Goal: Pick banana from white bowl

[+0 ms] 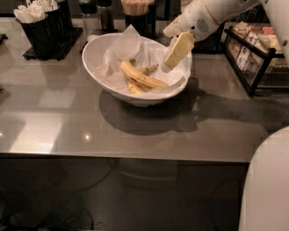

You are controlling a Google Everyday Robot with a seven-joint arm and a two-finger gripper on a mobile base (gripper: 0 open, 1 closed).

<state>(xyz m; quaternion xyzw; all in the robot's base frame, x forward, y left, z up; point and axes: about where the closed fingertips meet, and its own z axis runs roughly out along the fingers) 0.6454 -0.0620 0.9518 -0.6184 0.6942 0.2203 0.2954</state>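
Observation:
The banana (143, 78), long, yellow and brown-streaked, lies in the white bowl (95, 63) on crinkled white paper, with other banana pieces beside and under it. The bowl stands at the middle back of the grey table. My gripper (166, 50) hangs on the white arm that comes in from the upper right. It sits over the bowl's right inner side, just right of the banana and apart from it. It is open and empty. The lower finger (177, 50) points down into the bowl.
Black holders of white utensils (38, 27) stand at the back left. Dark shakers (97, 13) and a cup of sticks (135, 8) stand behind the bowl. A black wire rack of packets (253, 52) stands at the right. My white body (266, 189) fills the lower right.

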